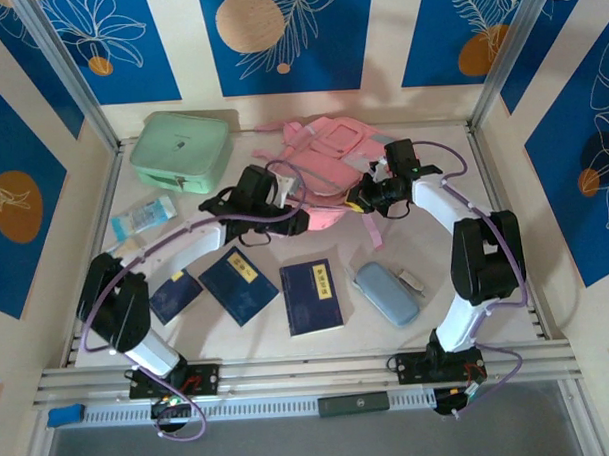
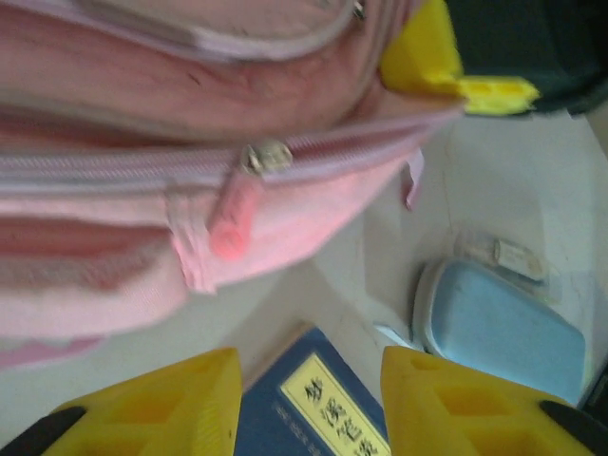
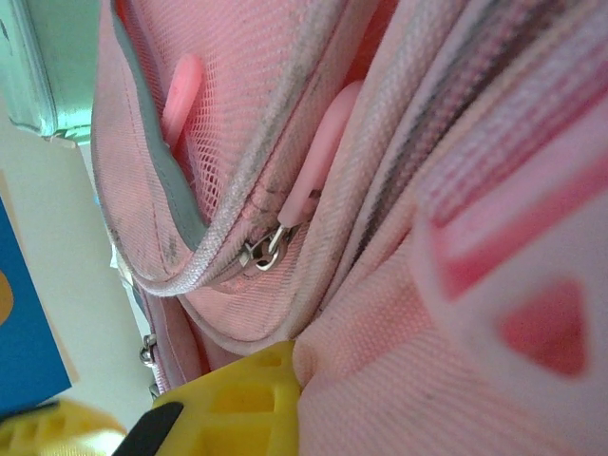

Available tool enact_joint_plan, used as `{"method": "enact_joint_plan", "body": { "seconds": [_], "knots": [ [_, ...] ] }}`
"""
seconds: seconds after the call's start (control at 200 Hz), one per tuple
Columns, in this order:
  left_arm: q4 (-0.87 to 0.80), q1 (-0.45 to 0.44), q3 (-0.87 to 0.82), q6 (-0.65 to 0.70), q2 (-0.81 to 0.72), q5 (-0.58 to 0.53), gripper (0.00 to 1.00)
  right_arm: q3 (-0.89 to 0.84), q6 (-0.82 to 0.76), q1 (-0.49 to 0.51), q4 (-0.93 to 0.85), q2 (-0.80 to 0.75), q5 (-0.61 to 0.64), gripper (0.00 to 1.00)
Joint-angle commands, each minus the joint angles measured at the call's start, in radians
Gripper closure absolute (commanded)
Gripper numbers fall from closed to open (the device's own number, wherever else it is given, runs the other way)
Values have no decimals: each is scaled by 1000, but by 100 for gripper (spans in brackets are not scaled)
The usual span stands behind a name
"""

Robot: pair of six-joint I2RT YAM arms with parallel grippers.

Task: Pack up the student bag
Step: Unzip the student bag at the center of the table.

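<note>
The student bag [image 1: 327,152], pink with grey trim, lies at the back centre of the table. My left gripper [image 1: 302,220] hovers at its near edge. In the left wrist view that gripper [image 2: 311,399] stands open with nothing between its yellow fingers, and a pink zip pull [image 2: 237,217] hangs just ahead on the bag [image 2: 142,85]. My right gripper [image 1: 369,198] is at the bag's right side. In the right wrist view it [image 3: 304,380] is shut on a fold of the bag's fabric [image 3: 380,313], one finger hidden behind the cloth.
A mint green case [image 1: 182,150] stands at the back left, with a tissue packet [image 1: 144,216] in front of it. Three blue books [image 1: 238,283] [image 1: 312,296] [image 1: 175,296] lie along the front. A grey-blue pencil case [image 1: 387,292] lies at the front right.
</note>
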Motion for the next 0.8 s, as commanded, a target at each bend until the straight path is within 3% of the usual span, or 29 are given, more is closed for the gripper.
{"method": "enact_joint_plan", "body": {
  "seconds": [0.0, 0.145, 0.35, 0.545, 0.795],
  "knots": [
    [-66, 13, 72, 85, 55, 92, 51, -12, -59, 10, 58, -78, -63, 96],
    [-69, 24, 128, 95, 111, 98, 48, -18, -73, 17, 74, -81, -74, 96],
    [32, 48, 122, -15, 166, 131, 43, -40, -80, 26, 123, -83, -110, 96],
    [90, 47, 81, -53, 171, 85, 40, -49, -104, 37, 145, -86, -137, 96],
    [160, 18, 88, -73, 192, 93, 46, -63, -136, 70, 191, -91, -183, 97]
  ]
}}
